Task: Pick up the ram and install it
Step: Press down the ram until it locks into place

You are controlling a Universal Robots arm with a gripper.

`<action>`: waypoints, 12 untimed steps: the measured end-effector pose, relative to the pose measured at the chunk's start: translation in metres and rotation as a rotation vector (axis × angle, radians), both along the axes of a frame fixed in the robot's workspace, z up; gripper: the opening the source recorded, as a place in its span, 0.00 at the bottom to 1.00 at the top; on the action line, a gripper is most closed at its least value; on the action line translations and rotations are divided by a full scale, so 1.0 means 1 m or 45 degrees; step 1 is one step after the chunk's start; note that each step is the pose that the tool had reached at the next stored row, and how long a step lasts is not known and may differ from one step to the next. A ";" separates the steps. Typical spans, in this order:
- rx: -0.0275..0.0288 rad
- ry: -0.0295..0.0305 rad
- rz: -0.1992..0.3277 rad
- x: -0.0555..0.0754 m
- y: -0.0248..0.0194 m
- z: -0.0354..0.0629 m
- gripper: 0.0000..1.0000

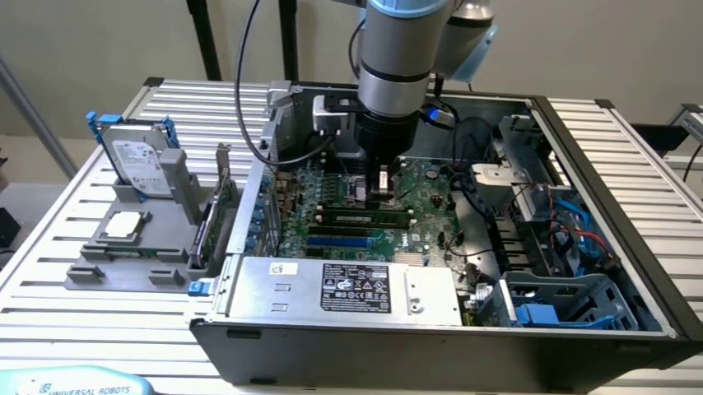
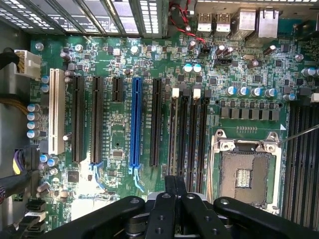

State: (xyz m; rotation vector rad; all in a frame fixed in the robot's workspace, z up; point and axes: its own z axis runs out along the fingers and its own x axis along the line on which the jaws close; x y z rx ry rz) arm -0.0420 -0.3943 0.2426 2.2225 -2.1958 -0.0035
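Right, the gripper (image 1: 381, 191) is down inside the open computer case (image 1: 615, 247), hanging just above the motherboard (image 1: 423, 185), and its tip is hard to read from the exterior view because the dark wrist blends into the boards below. From the wrist view the black fingers (image 2: 174, 191) are pressed together, closed, with nothing visible between them. The ram (image 1: 360, 220) lies across the board just in front of the gripper, sitting along the slot row as a dark strip with a pale label; whether it is fully seated I cannot tell. Over to the wrist view: it gives the blue slot (image 2: 135, 122), the white slot (image 2: 56, 112) and the bare processor socket (image 2: 245, 177). The exterior view adds the power supply (image 1: 341, 286) at the near edge, and the hard drive (image 1: 145, 164) standing in a grey holder well apart on the exterior view's left.
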 end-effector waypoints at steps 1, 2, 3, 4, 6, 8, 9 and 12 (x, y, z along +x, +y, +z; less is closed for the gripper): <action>-0.0004 0.0002 0.000 0.000 0.0002 -0.0012 0.11; -0.0009 0.0004 -0.001 0.000 0.0005 -0.0026 0.11; -0.0012 0.0009 -0.002 0.000 0.0008 -0.0042 0.11; -0.0018 0.0014 -0.004 0.000 0.0011 -0.0057 0.11; -0.0031 0.0028 -0.007 0.000 0.0014 -0.0087 0.11; -0.0043 0.0042 -0.009 0.000 0.0015 -0.0118 0.11; -0.0059 0.0052 -0.010 0.000 0.0014 -0.0130 0.11; -0.0067 0.0071 -0.014 0.000 0.0014 -0.0170 0.11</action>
